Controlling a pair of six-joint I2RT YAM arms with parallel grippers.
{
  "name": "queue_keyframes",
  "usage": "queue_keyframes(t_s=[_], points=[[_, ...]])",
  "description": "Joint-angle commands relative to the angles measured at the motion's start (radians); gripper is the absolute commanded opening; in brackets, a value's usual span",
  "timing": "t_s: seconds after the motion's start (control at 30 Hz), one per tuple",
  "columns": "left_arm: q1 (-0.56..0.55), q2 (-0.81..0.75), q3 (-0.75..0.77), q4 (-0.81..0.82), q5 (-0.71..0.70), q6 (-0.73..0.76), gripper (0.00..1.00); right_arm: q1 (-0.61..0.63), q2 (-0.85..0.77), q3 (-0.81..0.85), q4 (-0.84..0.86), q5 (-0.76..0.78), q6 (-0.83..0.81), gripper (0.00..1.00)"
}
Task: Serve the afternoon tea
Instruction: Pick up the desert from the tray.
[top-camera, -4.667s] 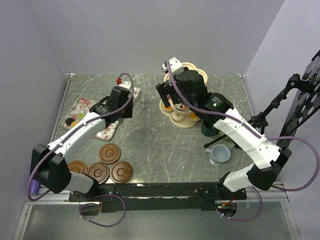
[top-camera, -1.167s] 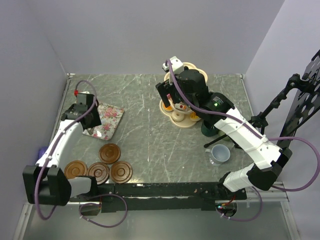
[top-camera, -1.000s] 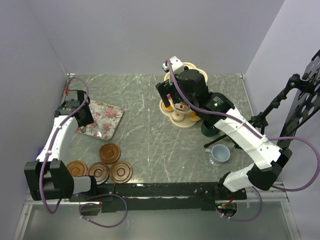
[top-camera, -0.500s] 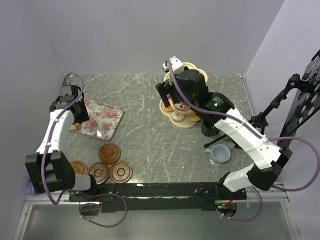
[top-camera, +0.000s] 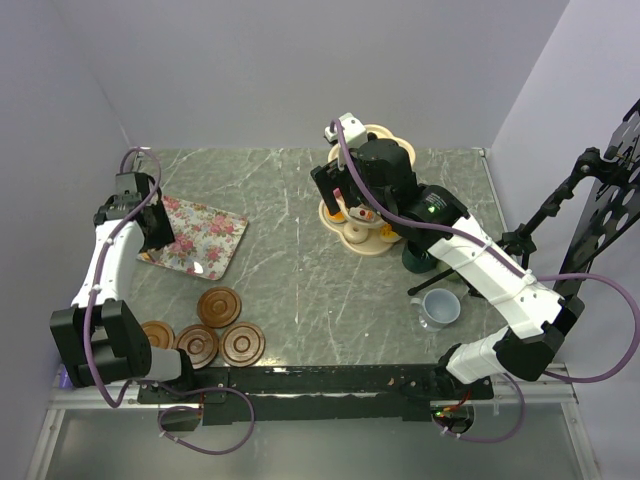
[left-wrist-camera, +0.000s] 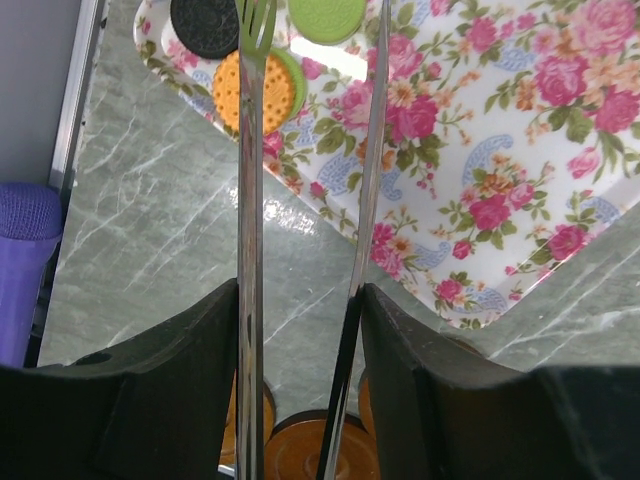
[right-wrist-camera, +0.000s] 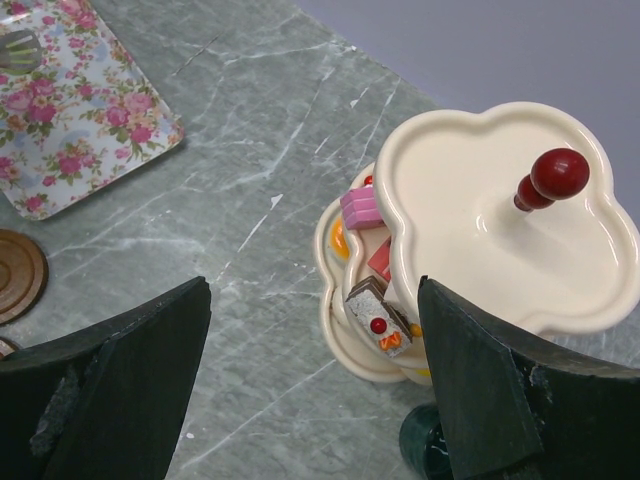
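A grey-green marbled table (top-camera: 300, 285) fills the floor of a booth with pale lilac walls (top-camera: 300, 80).

The left gripper's (left-wrist-camera: 300, 300) black fingers (left-wrist-camera: 190, 385) are clamped on the tongs (left-wrist-camera: 250, 230), one finger pressing each thin metal blade. The blades run out side by side with a gap between them. Their tips hang over one end of the tray (left-wrist-camera: 520, 150), a floral rectangle lying flat, well left of the stand (right-wrist-camera: 470, 200). In that end of the tray lie a black biscuit (left-wrist-camera: 205, 22), an orange biscuit (left-wrist-camera: 258, 92) overlapping a green one, and another green biscuit (left-wrist-camera: 325, 14). I cannot tell whether the tongs touch any of them.

The right gripper's (right-wrist-camera: 312, 290) fingers (right-wrist-camera: 150, 350) stand wide apart, holding nothing, above the stand's left side. The stand is cream and scalloped, with a red knob (right-wrist-camera: 558, 172) rising from its top tier. Small cakes (right-wrist-camera: 378, 312) sit at the left edge of its lower tiers: pink, orange, red, and a brown slice topped with a red dot.

A green mug (top-camera: 418, 262) stands just right of the stand, and a blue mug (top-camera: 440, 308) stands upright, nearer than the stand and to its right. Four brown saucers (top-camera: 219, 306) cluster nearer than the stand and to its left.

The print (top-camera: 432, 204) on the right arm's black joint is too small to read.
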Motion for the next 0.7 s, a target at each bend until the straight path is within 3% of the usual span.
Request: queue_keyframes(t_s=[0.0,0.67], points=[[0.015,-0.005,-0.009,0.018,0.024,-0.004,0.53,0.005,-0.025,0.014,0.033,-0.008,0.010,0.90],[0.033,0.038,-0.005,0.004,0.044,-0.014,0.51,0.005,-0.028,0.006,0.033,-0.008,0.013,0.90]])
